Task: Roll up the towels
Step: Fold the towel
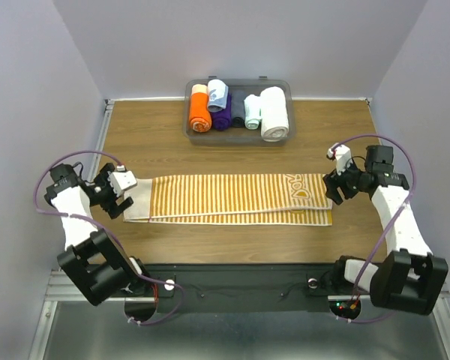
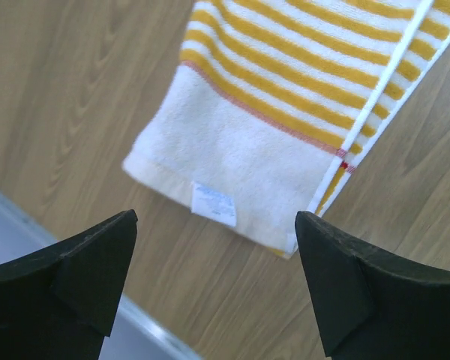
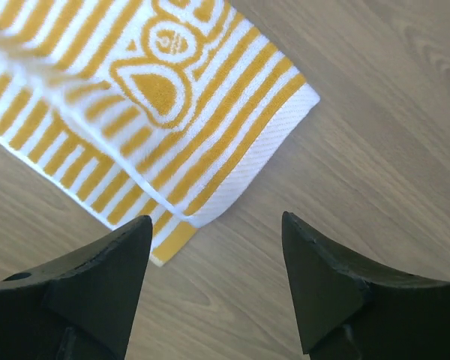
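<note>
1. Yellow-orange-and-white striped cloth towel (image 1: 232,199): flat on brown wood-grain table (image 1: 150,135), folded lengthwise into a long strip running L-R across the centre. Plain white end w/ small label at L; white lettering at R.
2. Left gripper (image 1: 117,201): just off the towel's L end. Jaws spread wide, nothing between them; wrist view shows the white end (image 2: 232,165) beyond the fingers (image 2: 82,277), not touching.
3. Right gripper (image 1: 336,191): at the towel's R end. Jaws apart, empty; lettered corner (image 3: 157,90) lies beyond the tips.
4. Grey plastic bin (image 1: 189,112): at table rear, holds rolled cloths incl. thick white roll (image 1: 274,112).
</note>
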Controlling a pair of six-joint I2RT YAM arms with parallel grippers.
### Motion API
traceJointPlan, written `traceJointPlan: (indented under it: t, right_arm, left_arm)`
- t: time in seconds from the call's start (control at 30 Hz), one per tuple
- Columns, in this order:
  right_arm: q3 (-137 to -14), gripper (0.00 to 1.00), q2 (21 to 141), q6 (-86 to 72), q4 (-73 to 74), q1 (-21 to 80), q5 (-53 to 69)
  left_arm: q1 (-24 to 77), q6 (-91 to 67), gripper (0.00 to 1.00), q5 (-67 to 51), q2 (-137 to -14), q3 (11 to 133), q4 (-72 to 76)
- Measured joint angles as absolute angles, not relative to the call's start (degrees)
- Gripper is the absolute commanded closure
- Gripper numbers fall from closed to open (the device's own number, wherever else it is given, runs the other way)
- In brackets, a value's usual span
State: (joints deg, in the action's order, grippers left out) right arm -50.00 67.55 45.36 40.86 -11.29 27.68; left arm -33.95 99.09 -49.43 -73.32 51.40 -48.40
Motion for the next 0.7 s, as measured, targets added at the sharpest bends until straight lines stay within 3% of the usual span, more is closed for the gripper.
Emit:
traceJointPlan:
  t: [0.17, 0.2, 0.33, 0.53, 0.7]
  right_arm:
    - [-54.8, 0.35, 64.2, 43.8, 44.5, -11.3, 30.2]
    - [-55.9, 0.42, 64.9, 43.2, 44.5, -11.3, 30.8]
    - [-60.4, 0.5, 72.8, 39.1, 44.2, -11.3, 33.8]
    - [-60.1, 0.51, 80.5, 32.4, 43.8, -8.6, 32.9]
    - [-59.2, 0.52, 84.7, 28.1, 41.2, -4.6, 31.3]
  left_arm:
    - [-35.8, 94.7, 0.01, -51.8, -68.0, 54.1, -49.0]
    - [-35.7, 89.6, 0.01, -52.8, -67.4, 54.1, -47.4]
    - [-32.9, 77.2, 0.01, -52.5, -66.7, 53.3, -40.4]
    - [-21.1, 59.8, 0.01, -42.1, -64.8, 45.3, -25.6]
    - [-17.1, 47.5, 0.01, -35.1, -71.5, 43.9, -18.0]
